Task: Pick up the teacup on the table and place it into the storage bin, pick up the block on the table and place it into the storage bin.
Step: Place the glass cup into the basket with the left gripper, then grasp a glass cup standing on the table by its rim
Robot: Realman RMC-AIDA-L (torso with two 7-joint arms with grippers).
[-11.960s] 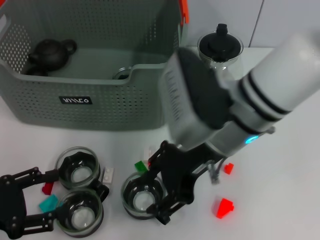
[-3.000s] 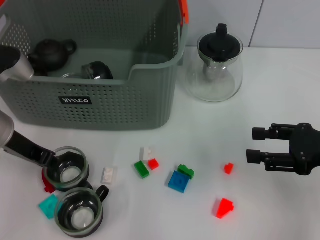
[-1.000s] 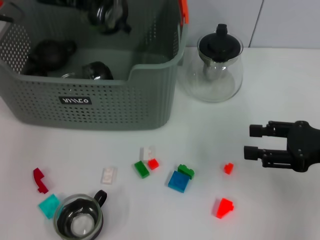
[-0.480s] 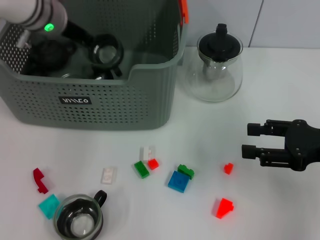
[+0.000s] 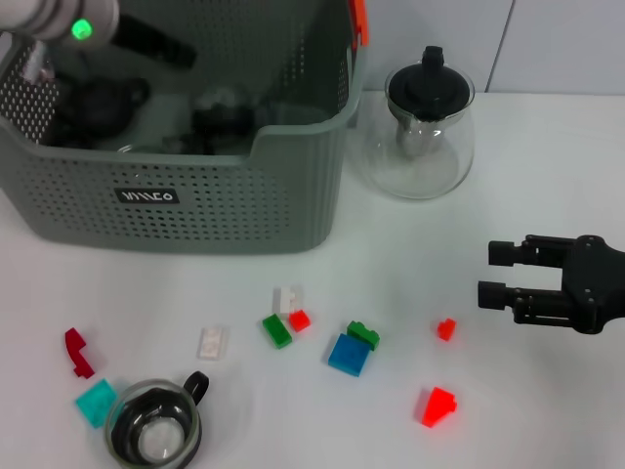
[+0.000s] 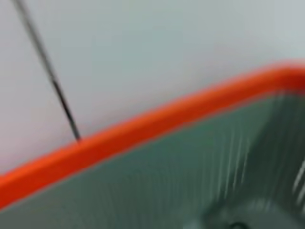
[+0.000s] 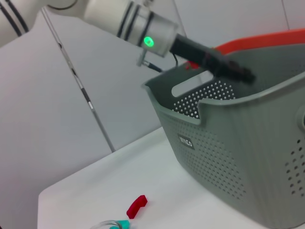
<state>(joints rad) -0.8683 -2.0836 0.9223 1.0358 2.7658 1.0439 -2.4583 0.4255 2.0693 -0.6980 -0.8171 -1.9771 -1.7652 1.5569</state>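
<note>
The grey storage bin [image 5: 186, 210] stands at the back left, and its wall shows in the right wrist view too [image 7: 238, 143]. A blurred teacup [image 5: 229, 112] sits inside it, next to a black teapot [image 5: 98, 103]. My left gripper [image 5: 181, 54] hovers over the bin, barely open and holding nothing, apart from that cup. Another glass teacup [image 5: 156, 430] with a black handle stands at the table's front left. Loose blocks lie in front of the bin, among them a blue one [image 5: 348, 355]. My right gripper [image 5: 500, 274] hangs open at the right, near a small red block [image 5: 446, 328].
A glass teapot [image 5: 430, 117] with a black lid stands right of the bin. Other blocks: teal [image 5: 95, 403], dark red [image 5: 76, 352], white [image 5: 212, 342], green [image 5: 276, 329], red [image 5: 437, 405]. The left wrist view shows the bin's orange handle piece [image 6: 143, 129] and grey inside, and the white wall behind.
The left gripper has let go of the teacup, which has dropped into the bin. The gripper has drawn back up and to the left. The right gripper has moved up and to the right.
</note>
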